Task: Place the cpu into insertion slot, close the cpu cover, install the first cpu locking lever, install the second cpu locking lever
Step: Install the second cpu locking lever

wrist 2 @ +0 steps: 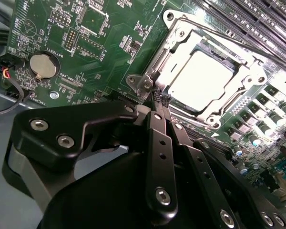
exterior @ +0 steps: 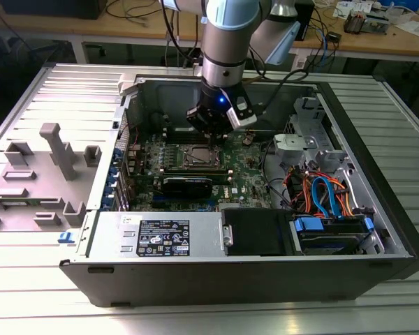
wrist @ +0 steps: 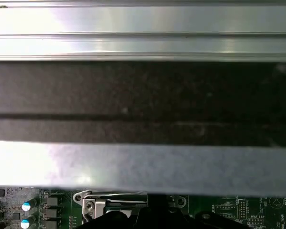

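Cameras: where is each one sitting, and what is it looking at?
Exterior view: off the arm, above the open computer case, looking down at the motherboard; arm and gripper show.
Second wrist view: rides on the arm, looking past the gripper at the cpu in its cpu cover.
First wrist view: rides on the arm, facing the case wall.
Both wrist views share the motherboard.

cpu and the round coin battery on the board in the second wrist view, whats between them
In the second wrist view, green motherboard with small chips and pin headers lies between the coin battery and the cpu, plus the cpu cover framing the chip.
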You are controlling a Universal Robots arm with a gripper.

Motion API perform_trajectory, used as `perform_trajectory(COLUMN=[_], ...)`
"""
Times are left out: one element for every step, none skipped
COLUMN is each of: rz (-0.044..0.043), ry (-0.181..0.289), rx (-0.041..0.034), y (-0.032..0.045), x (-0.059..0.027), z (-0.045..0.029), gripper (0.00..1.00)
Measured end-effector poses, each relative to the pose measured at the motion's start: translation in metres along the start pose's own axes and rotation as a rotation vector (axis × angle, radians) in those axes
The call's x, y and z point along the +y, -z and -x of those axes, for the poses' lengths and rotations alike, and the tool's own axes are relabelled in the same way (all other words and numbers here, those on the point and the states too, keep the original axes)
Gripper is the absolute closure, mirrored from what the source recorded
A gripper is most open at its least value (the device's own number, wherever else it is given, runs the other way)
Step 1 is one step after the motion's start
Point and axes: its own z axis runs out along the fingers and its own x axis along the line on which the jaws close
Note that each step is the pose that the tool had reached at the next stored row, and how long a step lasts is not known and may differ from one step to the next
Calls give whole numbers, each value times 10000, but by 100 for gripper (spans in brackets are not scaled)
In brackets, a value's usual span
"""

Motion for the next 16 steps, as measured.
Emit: perform_trajectory(rz=[0, -1, 0, 0, 0, -1, 0, 0, 0, 0, 0, 0, 0, 0, 0, 0], ry=[0, 0, 0, -1, -1, -1, -1, -1, 0, -1, -2, -1, -1, -2, -1, -1], rx=[0, 1, 1, 0, 0, 0, 0, 0, 0, 0, 1, 0, 0, 0, 0, 0], y=[0, 1, 1, 1, 1, 2, 2, 2, 2, 3, 3, 3, 3, 3, 4, 3], x=[-6, -12, -18, -24, -30, -34, -44, -51, -58, -65, -73, -80, -84, -88, -91, -93], z=[0, 0, 0, -1, -1, -1, -1, -1, -1, -2, -2, -2, -2, -2, -2, -2], gripper=[89, 89, 89, 89, 89, 89, 89, 89, 89, 89, 89, 89, 89, 89, 89, 89])
